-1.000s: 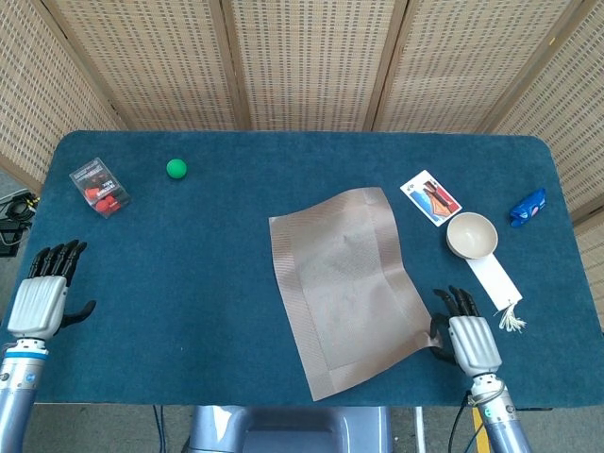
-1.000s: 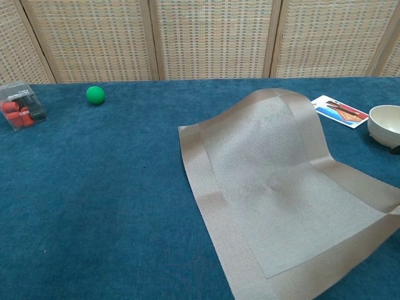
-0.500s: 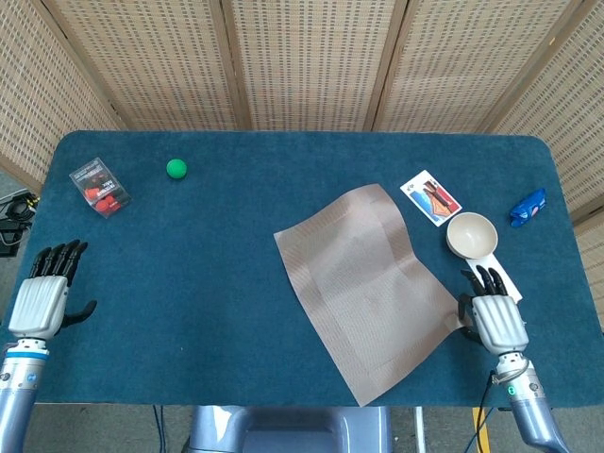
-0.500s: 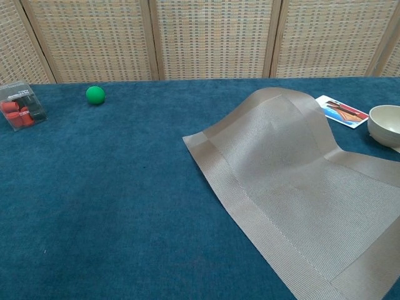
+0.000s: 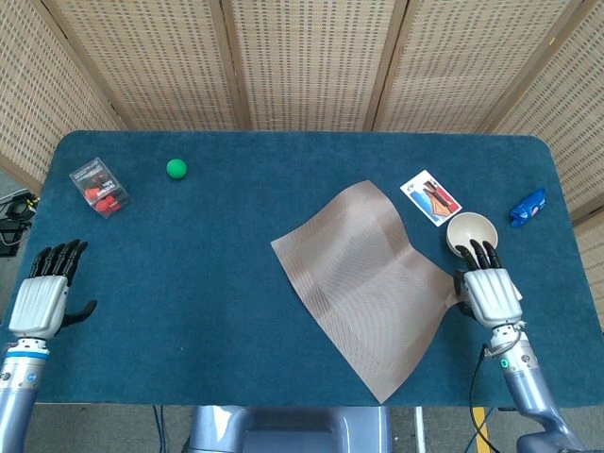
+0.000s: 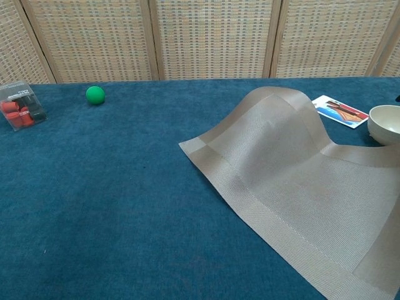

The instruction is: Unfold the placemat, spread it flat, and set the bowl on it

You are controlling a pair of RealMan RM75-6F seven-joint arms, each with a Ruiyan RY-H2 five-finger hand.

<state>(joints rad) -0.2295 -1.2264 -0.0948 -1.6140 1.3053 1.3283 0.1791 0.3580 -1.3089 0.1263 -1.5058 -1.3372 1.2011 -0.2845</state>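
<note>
The tan woven placemat lies unfolded on the blue table, rumpled, with its far part humped up. My right hand grips its right edge, close in front of the cream bowl, its fingertips reaching the bowl's near rim. The bowl stands upright on the cloth just right of the mat. My left hand rests open at the table's front left, far from the mat, and shows only in the head view.
A picture card lies behind the bowl, and a blue object sits near the right edge. A green ball and a clear box of red pieces are at the far left. Wicker screens stand behind the table.
My right hand has moved away from me and to the right, dragging the placemat's edge towards the bowl; the mat has swung and stretched rightward. My left hand stays still.
</note>
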